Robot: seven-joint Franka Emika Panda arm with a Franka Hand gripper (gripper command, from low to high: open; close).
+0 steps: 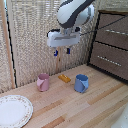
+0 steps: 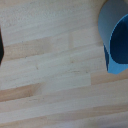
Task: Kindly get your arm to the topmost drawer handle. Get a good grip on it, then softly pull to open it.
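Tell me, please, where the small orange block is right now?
In the exterior view, the orange block lies on the wooden table, between the pink mug and blue mug.

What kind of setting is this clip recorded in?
Probably a staged tabletop mock-up of a home or kitchen: a wooden table carries a pink mug, a blue mug and a patterned plate, beside a dark wooden drawer unit.

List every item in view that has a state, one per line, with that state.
claw: open, empty, hanging above the table
top drawer: shut
top drawer handle: untouched
bottom drawer: shut
pink cup: upright
blue cup: upright
orange block: lying flat
plate: empty
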